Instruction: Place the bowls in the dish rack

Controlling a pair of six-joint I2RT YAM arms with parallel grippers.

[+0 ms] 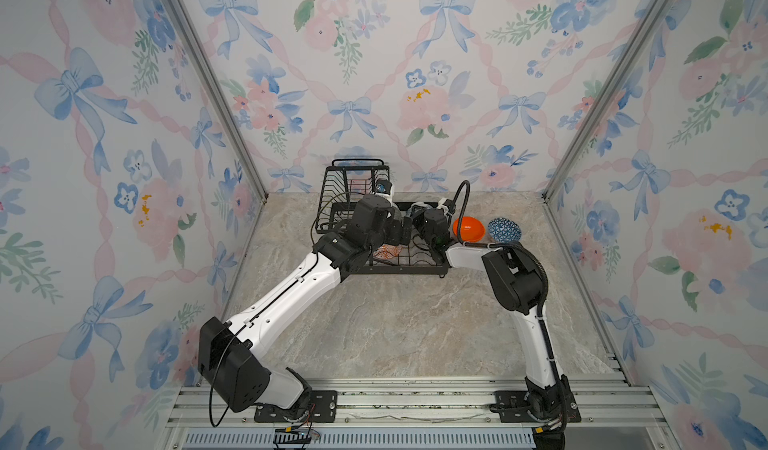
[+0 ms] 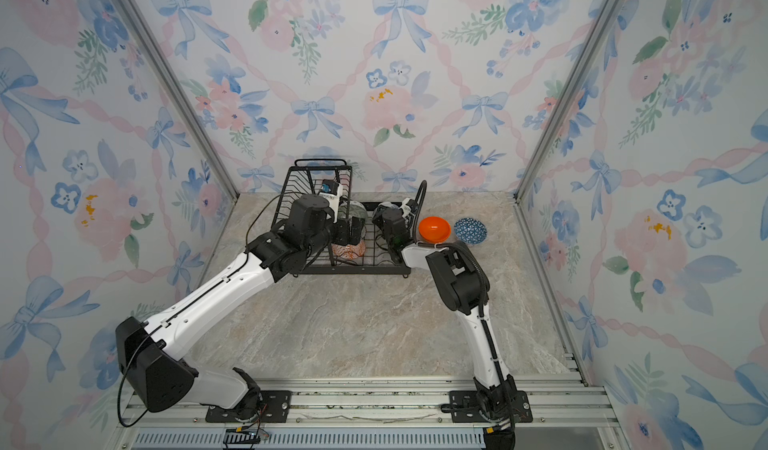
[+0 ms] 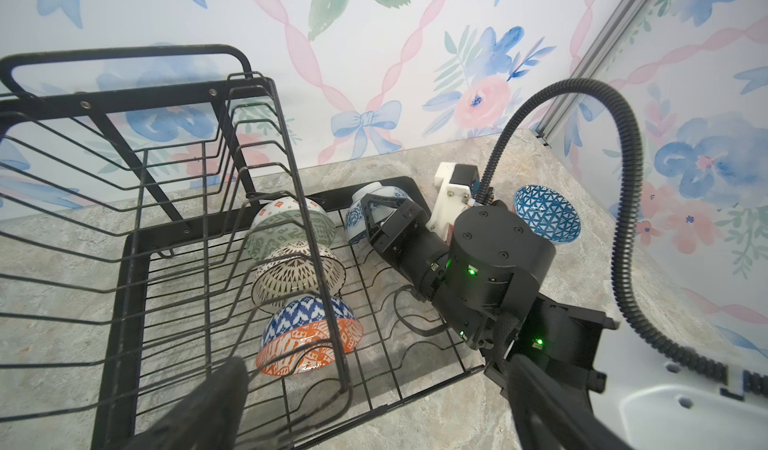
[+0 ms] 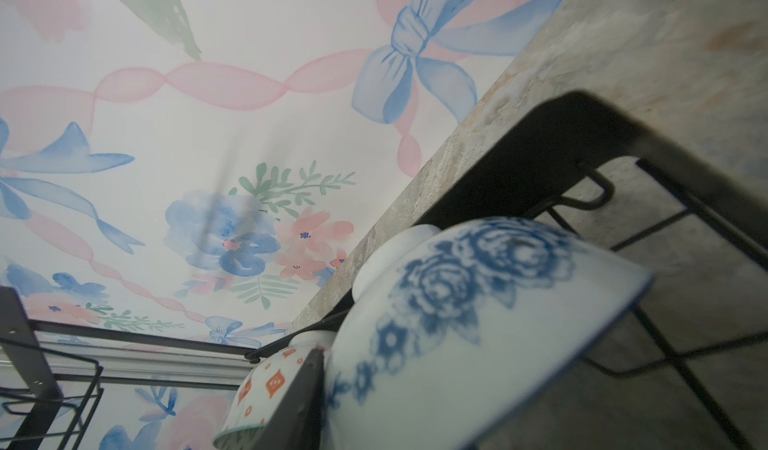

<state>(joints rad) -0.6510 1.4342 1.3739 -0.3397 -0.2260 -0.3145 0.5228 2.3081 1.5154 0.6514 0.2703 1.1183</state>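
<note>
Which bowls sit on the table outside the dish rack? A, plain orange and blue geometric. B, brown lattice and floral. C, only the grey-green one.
A: the plain orange bowl and the blue geometric bowl sit on the table beside the dish rack.

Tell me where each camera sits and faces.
Top views: high above the front rail, facing down onto the dish rack; left arm and right arm show.
Left wrist: above the rack, facing down at racked bowls; own fingers, right arm show.
Right wrist: low by the rack, facing up past the floral bowl to the wall; likely own finger shows.
Shared: both wrist views show the floral bowl.
</note>
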